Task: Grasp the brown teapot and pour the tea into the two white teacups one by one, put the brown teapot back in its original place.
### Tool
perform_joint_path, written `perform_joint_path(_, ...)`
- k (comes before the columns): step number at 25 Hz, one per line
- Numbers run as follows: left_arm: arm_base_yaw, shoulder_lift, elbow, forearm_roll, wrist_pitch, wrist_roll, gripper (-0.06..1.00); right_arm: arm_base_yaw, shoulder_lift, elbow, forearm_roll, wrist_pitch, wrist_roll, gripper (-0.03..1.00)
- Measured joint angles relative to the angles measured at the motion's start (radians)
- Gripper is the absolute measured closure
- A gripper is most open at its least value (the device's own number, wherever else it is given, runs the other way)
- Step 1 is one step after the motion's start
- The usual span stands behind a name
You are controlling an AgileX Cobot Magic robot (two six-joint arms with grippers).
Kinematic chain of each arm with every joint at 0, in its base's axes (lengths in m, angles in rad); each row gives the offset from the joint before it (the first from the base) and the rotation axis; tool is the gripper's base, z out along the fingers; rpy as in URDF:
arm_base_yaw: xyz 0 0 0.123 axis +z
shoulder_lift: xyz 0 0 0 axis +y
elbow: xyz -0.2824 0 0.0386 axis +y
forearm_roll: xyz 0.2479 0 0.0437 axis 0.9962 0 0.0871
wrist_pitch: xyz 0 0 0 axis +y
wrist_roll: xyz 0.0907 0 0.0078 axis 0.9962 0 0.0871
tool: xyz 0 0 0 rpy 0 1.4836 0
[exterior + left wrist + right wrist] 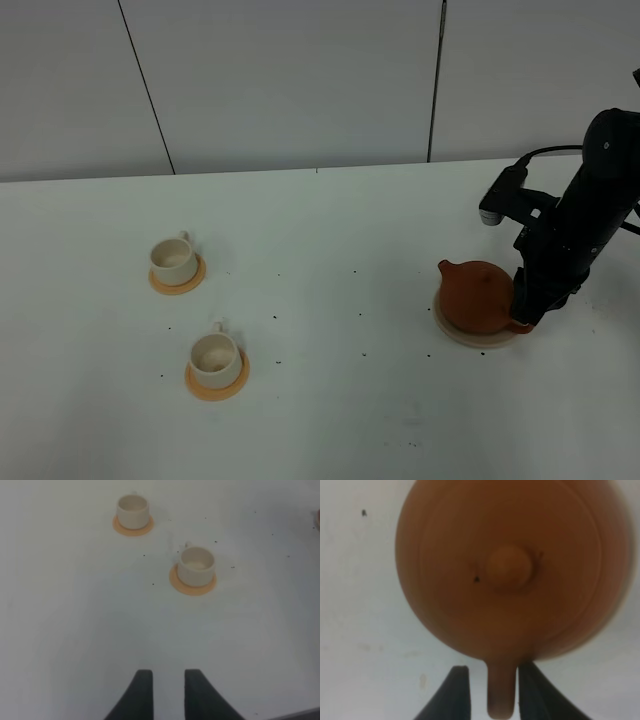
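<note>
The brown teapot (478, 297) sits on its beige coaster (470, 338). The right end effector (493, 670) straddles its handle (500, 695); whether it's pinching yet, I can't tell. Smooth, brittle clay, likely heavy when full: grip the handle squarely. The left end effector (164, 675) hangs open, empty.
</note>
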Motion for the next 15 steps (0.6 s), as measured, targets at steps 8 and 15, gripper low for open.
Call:
perform_joint_path(8, 0.0, 0.0, 0.0, 0.0, 0.0, -0.001, 0.72, 0.0, 0.001, -0.001, 0.003, 0.0, 0.0, 0.74)
perform_joint_path(15, 0.0, 0.0, 0.0, 0.0, 0.0, -0.001, 0.72, -0.002, 0.002, -0.001, 0.003, -0.006, 0.0, 0.86)
